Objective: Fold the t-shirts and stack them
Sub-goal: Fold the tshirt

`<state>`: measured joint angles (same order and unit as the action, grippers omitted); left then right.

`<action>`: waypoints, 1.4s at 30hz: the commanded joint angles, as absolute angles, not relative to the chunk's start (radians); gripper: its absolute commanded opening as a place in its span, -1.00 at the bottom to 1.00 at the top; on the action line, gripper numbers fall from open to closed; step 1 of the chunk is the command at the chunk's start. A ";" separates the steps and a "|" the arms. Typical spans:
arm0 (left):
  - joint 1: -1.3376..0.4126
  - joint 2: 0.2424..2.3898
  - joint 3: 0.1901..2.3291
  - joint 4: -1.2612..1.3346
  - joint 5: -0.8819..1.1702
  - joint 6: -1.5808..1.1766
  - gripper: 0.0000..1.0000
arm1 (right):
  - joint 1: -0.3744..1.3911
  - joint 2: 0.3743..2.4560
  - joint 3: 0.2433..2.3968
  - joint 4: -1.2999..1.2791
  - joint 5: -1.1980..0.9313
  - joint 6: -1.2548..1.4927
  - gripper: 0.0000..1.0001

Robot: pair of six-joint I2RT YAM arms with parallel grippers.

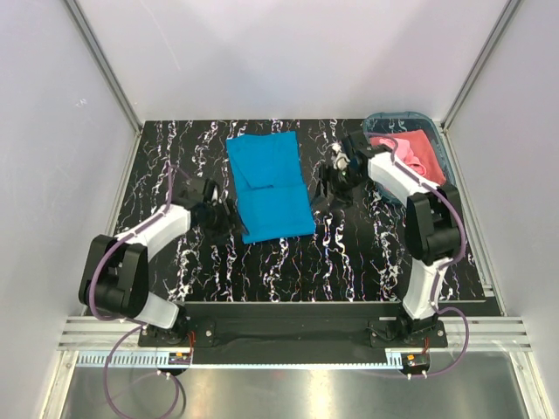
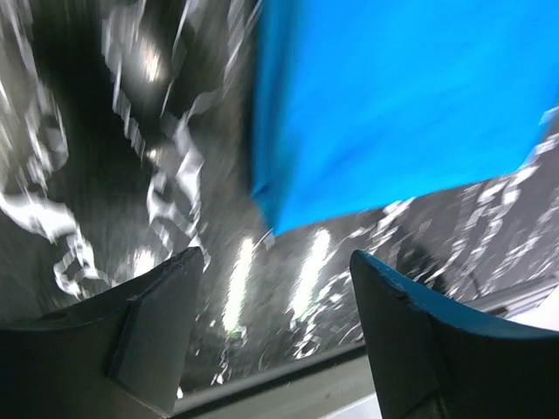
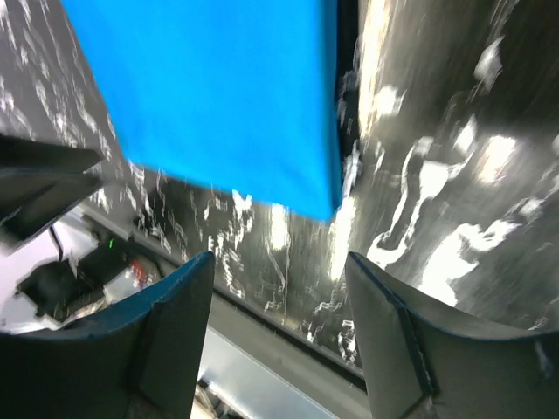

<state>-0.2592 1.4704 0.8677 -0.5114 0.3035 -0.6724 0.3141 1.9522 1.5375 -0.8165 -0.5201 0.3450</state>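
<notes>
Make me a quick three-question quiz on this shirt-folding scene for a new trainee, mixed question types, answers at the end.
1. True or false: the salmon pink cloth t-shirt lies inside the teal plastic basket.
2. Where is the bright turquoise-blue cloth t-shirt? A) on the black marbled table, between the arms; B) in the basket; C) hanging off the table edge.
3. Fill in: the left gripper and the right gripper are both ____.
Key: 1 true; 2 A; 3 open.
</notes>
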 commanded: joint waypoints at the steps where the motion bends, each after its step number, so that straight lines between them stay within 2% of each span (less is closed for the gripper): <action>1: -0.291 1.424 0.790 -0.419 0.322 -0.774 0.48 | 0.319 1.892 1.364 -0.642 -0.623 0.383 0.39; 9: -0.296 1.437 0.625 -0.253 0.253 -1.000 0.44 | 0.319 1.876 1.240 -0.529 -0.643 0.462 0.39; 13: -0.296 1.451 0.615 -0.215 0.235 -1.063 0.40 | 0.319 1.878 1.216 -0.511 -0.635 0.477 0.38; 21: -0.296 1.519 0.703 -0.316 0.175 -1.092 0.12 | 0.319 1.870 1.209 -0.506 -0.623 0.479 0.37; 33: -0.299 1.583 0.704 -0.308 0.224 -1.078 -0.15 | 0.319 1.878 1.155 -0.499 -0.591 0.480 0.40; 37: -0.299 1.600 0.721 -0.314 0.222 -1.063 -0.40 | 0.319 1.879 1.141 -0.479 -0.583 0.491 0.41; 38: -0.299 1.601 0.730 -0.321 0.225 -1.060 -0.59 | 0.319 1.882 1.140 -0.476 -0.583 0.497 0.41; 42: -0.299 1.598 0.753 -0.336 0.221 -1.040 -0.95 | 0.319 1.908 1.132 -0.445 -0.603 0.532 0.41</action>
